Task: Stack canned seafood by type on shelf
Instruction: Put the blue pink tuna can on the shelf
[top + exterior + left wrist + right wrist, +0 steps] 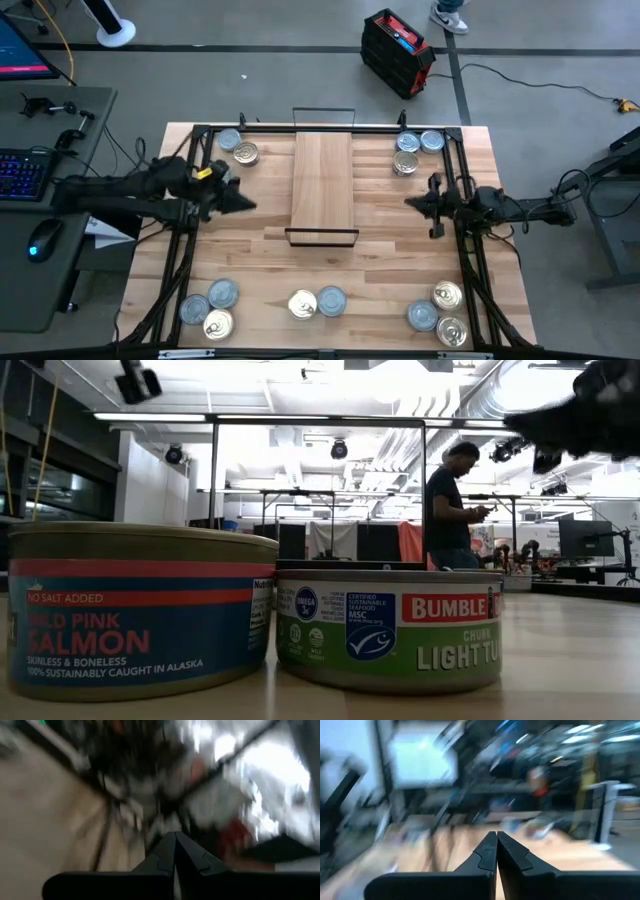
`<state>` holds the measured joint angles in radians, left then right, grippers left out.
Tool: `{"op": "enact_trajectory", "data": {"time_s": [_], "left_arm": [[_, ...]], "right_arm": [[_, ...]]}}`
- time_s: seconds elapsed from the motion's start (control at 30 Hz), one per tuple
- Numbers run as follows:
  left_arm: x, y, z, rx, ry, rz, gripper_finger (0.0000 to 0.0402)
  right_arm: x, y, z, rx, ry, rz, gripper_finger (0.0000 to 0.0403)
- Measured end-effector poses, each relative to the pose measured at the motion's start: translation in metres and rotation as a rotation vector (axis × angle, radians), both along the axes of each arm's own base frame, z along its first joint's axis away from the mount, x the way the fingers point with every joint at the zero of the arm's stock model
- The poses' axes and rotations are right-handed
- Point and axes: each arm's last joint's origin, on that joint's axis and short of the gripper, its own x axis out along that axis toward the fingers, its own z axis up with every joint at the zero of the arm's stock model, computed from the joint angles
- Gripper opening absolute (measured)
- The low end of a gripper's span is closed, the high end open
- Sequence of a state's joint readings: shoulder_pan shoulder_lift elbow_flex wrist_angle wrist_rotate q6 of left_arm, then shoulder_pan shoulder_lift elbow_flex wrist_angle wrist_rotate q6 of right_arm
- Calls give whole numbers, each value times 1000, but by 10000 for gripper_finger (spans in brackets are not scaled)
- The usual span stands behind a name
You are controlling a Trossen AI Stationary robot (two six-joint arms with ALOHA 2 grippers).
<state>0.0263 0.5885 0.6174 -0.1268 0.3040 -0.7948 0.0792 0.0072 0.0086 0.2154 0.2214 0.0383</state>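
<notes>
Left gripper (pixel 243 203) and right gripper (pixel 411 203): both closed and empty, flanking the shelf (pixel 322 186). Tins (pixel 318 303) sit scattered on the table (pixel 380 270).

Four cameras: one overhead, one at tabletop level, one on each wrist.

Overhead: straight down on the whole table (pixel 330 270), both arms included. Low: level across the wood, very close to two tins (pixel 140 610), facing the room behind. Wrist views: forward past closed fingertips of the left gripper (pixel 175 836) and right gripper (pixel 497 835), tabletop just ahead, also shared with overhead.
</notes>
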Motion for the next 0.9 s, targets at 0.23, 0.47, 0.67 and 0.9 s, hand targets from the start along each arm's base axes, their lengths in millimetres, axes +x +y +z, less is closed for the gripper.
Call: {"op": "enact_trajectory", "data": {"time_s": [0.23,0.47,0.67,0.9], "left_arm": [[-14,-22,-16,-160,422,-170,0],[-20,-70,-72,-256,698,-325,0],[-23,-105,-89,-191,839,-349,0],[-9,-127,-107,-64,902,-217,0]], "right_arm": [[-25,-11,43,662,-679,-67,0],[-5,-5,53,757,-487,125,0],[31,0,77,735,-308,137,0],[76,-2,107,619,-87,77,0]]}}
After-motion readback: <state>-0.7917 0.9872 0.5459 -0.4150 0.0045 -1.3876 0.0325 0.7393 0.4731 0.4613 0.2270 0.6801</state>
